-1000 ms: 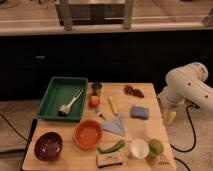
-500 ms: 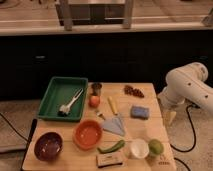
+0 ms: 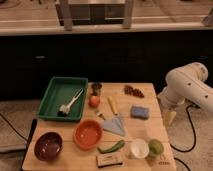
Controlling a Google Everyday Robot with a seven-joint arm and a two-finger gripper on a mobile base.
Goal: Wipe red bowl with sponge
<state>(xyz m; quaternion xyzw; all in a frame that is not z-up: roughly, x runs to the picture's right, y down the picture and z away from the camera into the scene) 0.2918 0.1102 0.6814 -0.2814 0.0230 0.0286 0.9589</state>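
The blue sponge [image 3: 139,112] lies on the right part of the wooden table [image 3: 145,95]. The red bowl [image 3: 88,134], orange-red and empty, stands upright near the table's front middle, left of the sponge. A pale blue-grey triangular trowel [image 3: 116,126] lies between them. My gripper [image 3: 170,118] hangs fingers-down from the white arm [image 3: 189,87], just beyond the table's right edge, to the right of the sponge and apart from it. It holds nothing that I can see.
A dark maroon bowl [image 3: 48,146] stands at the front left. A green tray [image 3: 54,91] holding a white utensil [image 3: 70,103] sits at the back left. A white cup [image 3: 139,148], green fruit [image 3: 156,146], tan block [image 3: 110,160] and green pod [image 3: 111,147] line the front.
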